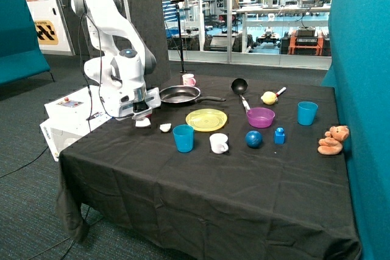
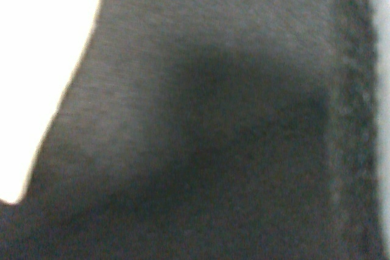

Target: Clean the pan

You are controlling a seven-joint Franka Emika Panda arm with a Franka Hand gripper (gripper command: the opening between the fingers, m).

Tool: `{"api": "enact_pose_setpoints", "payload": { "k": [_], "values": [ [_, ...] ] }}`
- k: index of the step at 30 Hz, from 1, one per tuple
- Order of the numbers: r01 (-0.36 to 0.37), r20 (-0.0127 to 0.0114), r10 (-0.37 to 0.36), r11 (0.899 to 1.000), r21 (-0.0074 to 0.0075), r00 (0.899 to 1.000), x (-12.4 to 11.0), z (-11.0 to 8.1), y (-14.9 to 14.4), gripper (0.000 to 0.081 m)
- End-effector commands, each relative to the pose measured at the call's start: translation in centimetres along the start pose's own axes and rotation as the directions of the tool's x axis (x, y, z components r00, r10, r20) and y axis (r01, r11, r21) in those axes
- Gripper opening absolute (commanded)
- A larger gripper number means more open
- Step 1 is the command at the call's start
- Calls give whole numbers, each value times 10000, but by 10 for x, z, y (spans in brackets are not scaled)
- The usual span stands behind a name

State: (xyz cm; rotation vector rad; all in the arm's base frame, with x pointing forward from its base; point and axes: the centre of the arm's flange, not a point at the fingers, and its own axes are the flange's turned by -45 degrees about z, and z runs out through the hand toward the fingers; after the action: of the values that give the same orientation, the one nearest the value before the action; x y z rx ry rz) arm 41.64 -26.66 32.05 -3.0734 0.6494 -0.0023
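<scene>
The dark pan sits on the black tablecloth at the back, its long black handle pointing toward the black ladle. My gripper is low over the table near its edge, just in front of the pan, holding a small white piece above the cloth. The wrist view shows only the black cloth very close, with a bright white shape at one side.
A second white piece, a blue cup, a white cup, a yellow plate, a black ladle, a purple bowl, a blue ball and a pink mug stand around.
</scene>
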Motion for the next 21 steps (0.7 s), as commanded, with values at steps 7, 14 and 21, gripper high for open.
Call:
{"api": "enact_pose_setpoints", "payload": {
  "k": [7, 14, 21],
  "values": [
    [1194, 14, -1194, 9928, -5, 9928, 15, -30, -37, 0],
    [1848, 15, -1848, 9828, -4, 9828, 25, -41, -57, 0],
    [2806, 15, -2806, 9598, -2, 9598, 31, -53, -88, 0]
  ]
}}
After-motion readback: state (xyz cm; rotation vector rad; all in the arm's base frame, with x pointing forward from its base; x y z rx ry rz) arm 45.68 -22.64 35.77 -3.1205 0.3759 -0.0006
